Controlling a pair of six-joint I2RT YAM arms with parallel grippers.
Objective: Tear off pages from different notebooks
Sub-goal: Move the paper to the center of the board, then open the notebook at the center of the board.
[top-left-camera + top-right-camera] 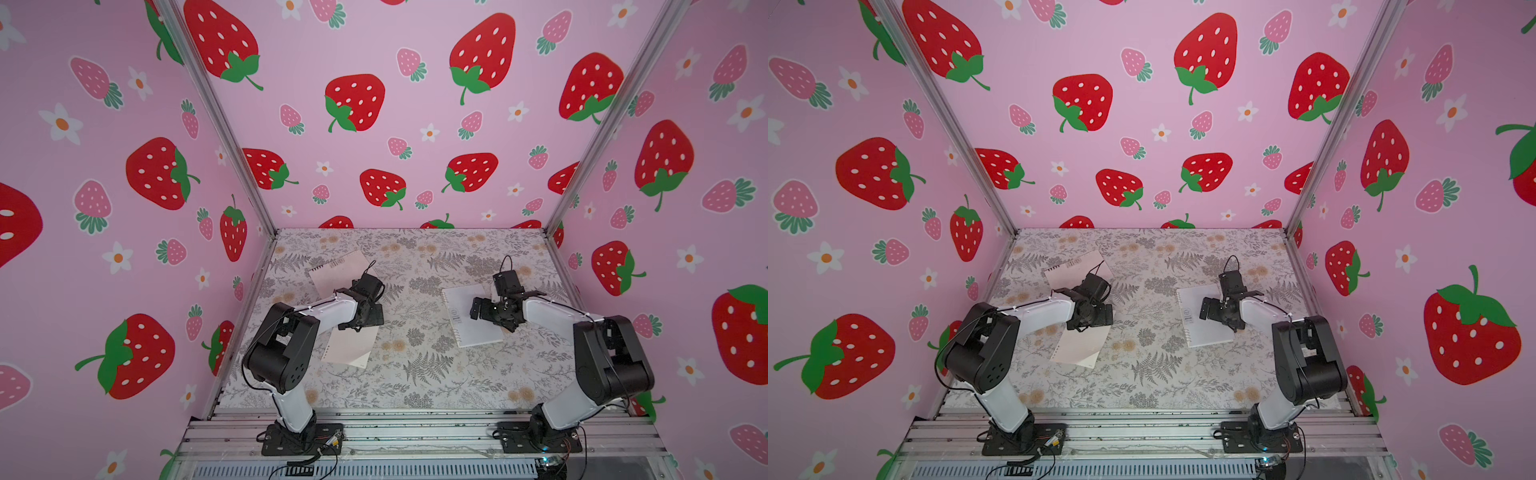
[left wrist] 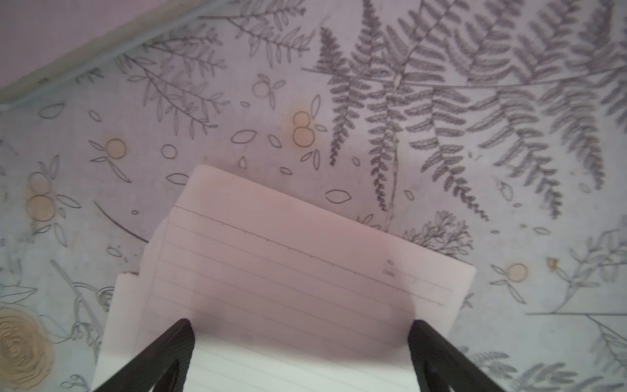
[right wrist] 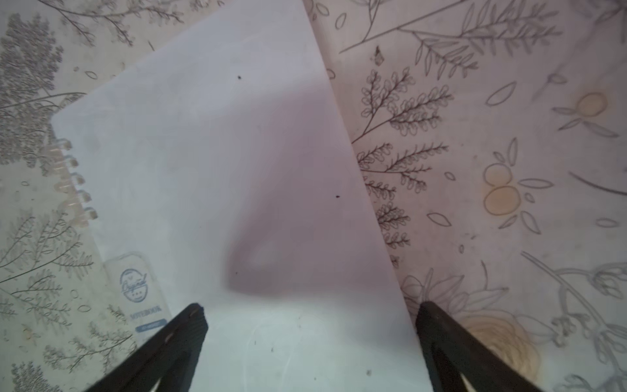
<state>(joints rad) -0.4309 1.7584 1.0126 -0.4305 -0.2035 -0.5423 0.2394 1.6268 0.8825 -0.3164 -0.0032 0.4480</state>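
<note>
1. Left pincer (image 2: 301, 324): jaws spread wide, nothing gripped. It's held over the pages (image 2: 288, 258) (image 1: 351, 347) (image 1: 1081, 347), w/ one fingertip (image 2: 185, 331) seen at each side of the sheet. Contact w/ the paper can't be told.
2. Pages: pale pink, lined, laid flat on the desk (image 1: 415, 374), left side, nearer half. In the left wrist view at least two sheets are seen overlapped. The lower one is offset and a ragged edge shows on one side.
3. Pink notebook (image 1: 332, 276) (image 1: 1069, 272): far-left part of the desk, just beyond the left pincer, set at an angle. Dark marks are seen along its far edge. Part of it is hidden by the arm.
4. Right pincer (image 3: 310, 307): jaws wide apart, empty. It's positioned over the white notebook (image 3: 203, 152) (image 1: 473, 334) (image 1: 1204, 334).
5. White notebook: closed, flat on the desk, right of centre, slightly skewed. A light coil (image 3: 73, 180) runs along its left edge, w/ the label (image 3: 135, 288) just beside it. One fingertip is seen by the label, the other at the opposite edge. Touching or not can't be told.
6. White notebook is well apart from the pages and the pink notebook.
</note>
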